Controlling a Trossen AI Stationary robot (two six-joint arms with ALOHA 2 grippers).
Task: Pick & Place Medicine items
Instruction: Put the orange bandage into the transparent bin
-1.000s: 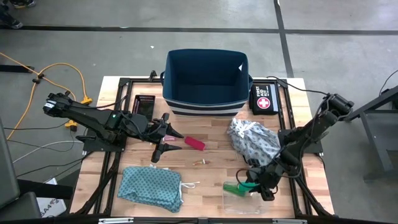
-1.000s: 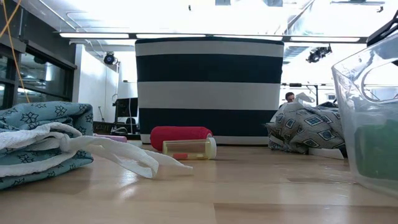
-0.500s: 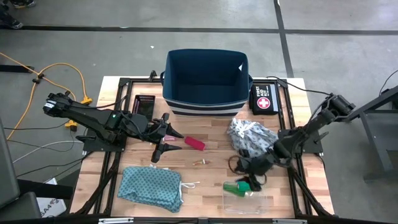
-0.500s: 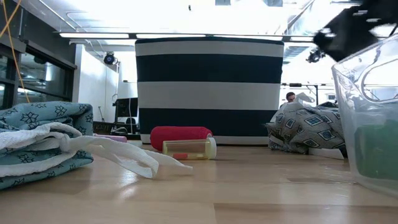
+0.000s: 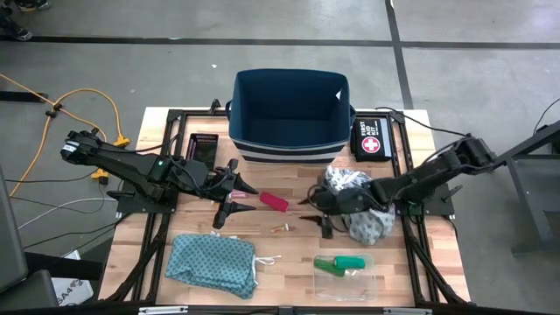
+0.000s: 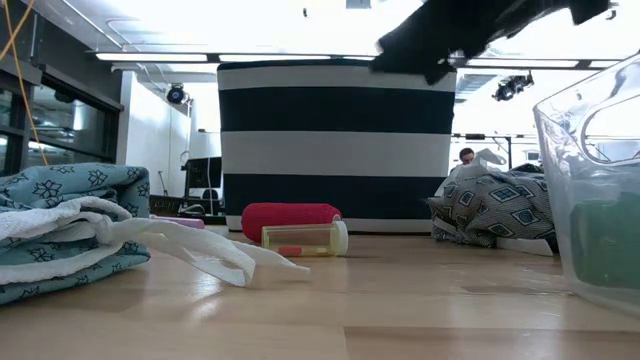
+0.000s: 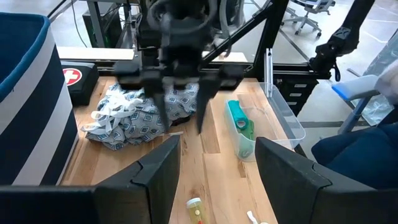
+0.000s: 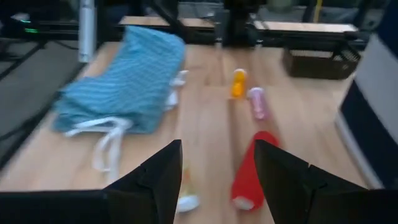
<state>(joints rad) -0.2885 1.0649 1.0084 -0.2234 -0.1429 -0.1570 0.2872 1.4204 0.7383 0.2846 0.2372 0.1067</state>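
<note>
The red-pink tube (image 5: 273, 201) lies on the wood in front of the striped bin, and the tiny orange vial (image 5: 282, 229) lies just nearer. Two green tubes (image 5: 341, 262) lie in a clear tray (image 5: 367, 282) at the near right. My right gripper (image 5: 313, 214) is open in the air beside the grey cloth (image 5: 359, 210), right of the red-pink tube (image 8: 249, 180). My left gripper (image 5: 234, 199) is open and waits left of that tube. The left wrist view shows the right gripper (image 7: 180, 99) fingers down, the vial (image 7: 196, 211) and a green tube (image 7: 238, 119).
The blue striped bin (image 5: 290, 114) stands at the far middle, with the black first aid pouch (image 5: 371, 140) to its right. A teal cloth (image 5: 213, 261) with white strings lies at the near left. Small orange (image 8: 238, 84) and pink (image 8: 256, 102) pieces lie left of the red-pink tube.
My right gripper has risen from the clear tray at the near right and swept toward the table's left and far side, past the grey cloth, toward the red-pink tube. The green tubes stay in the tray. The left arm has kept still.
</note>
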